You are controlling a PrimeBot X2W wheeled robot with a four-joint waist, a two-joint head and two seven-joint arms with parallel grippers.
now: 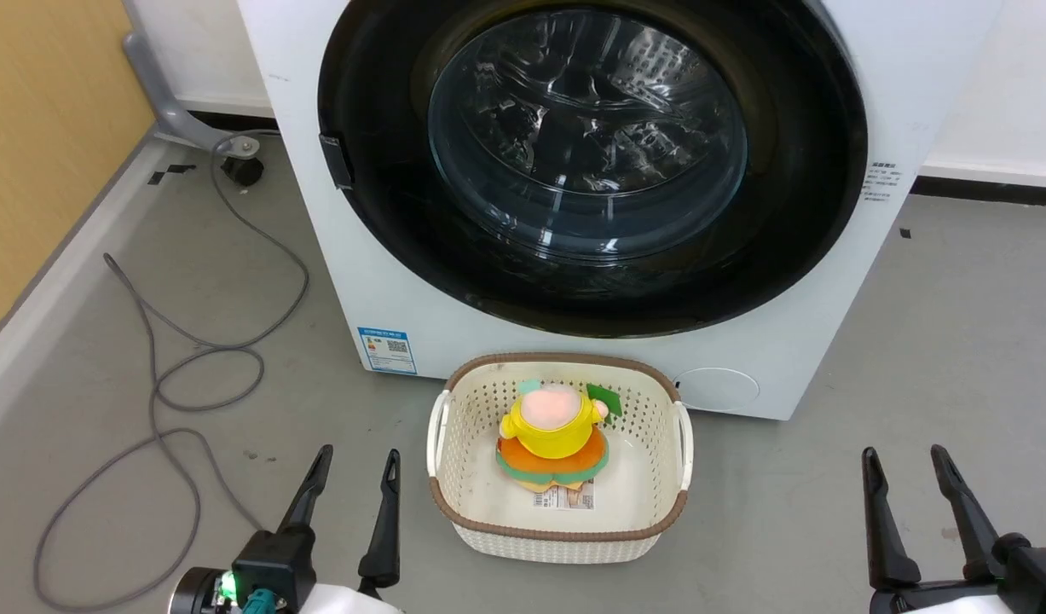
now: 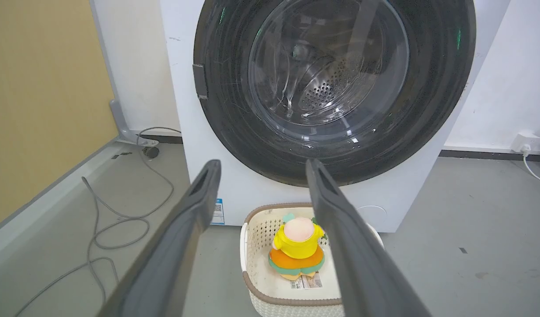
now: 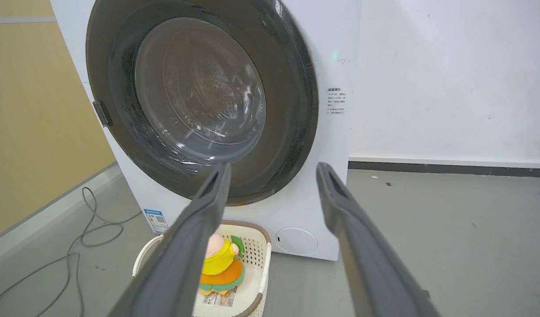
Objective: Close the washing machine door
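While left tool (image 1: 360, 452) and right tool (image 1: 904, 450) stand spread, the washing machine door (image 1: 591, 162) lies well ahead.

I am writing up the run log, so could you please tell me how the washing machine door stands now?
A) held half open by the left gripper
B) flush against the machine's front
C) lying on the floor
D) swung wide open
B: the washing machine door lies with its black rim flat in the white front of the washing machine, while the left gripper and right gripper hang open, apart from it.
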